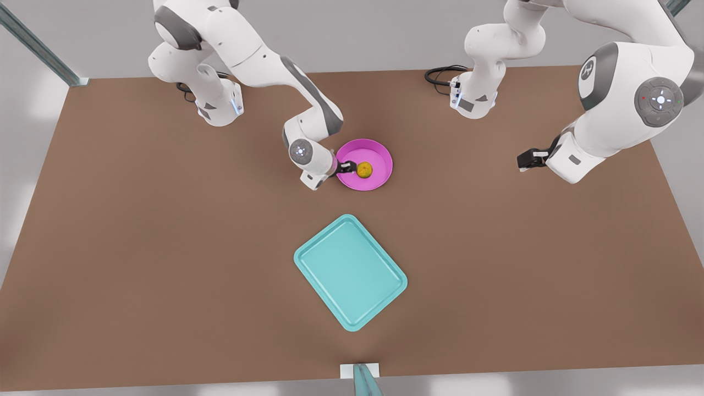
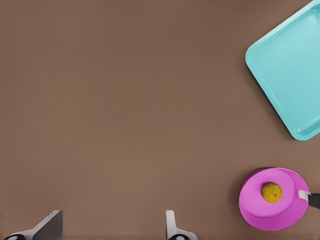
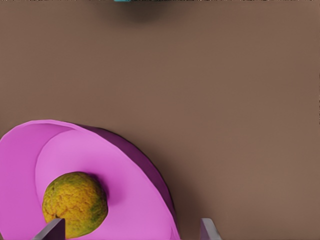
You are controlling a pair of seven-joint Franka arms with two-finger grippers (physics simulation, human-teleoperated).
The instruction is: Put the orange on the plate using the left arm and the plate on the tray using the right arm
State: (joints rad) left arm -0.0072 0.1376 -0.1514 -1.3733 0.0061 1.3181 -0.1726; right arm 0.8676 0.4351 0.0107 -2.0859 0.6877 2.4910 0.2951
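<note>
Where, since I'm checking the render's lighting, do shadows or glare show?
Right wrist view: the orange throws a soft shadow on the plate, whose outer wall is dark. Front view: the tray casts almost no shadow; pale patches lie beyond the table. Left wrist view: flat light, no glare.

Bright, even light — soft shadows under the arms, no glare.

Orange [image 3: 75, 202]: rough, bumpy skin; plate [image 1: 379, 159] & tray [image 1: 352, 272]: smooth matt plastic; table [image 1: 165, 247]: matt brown
</note>
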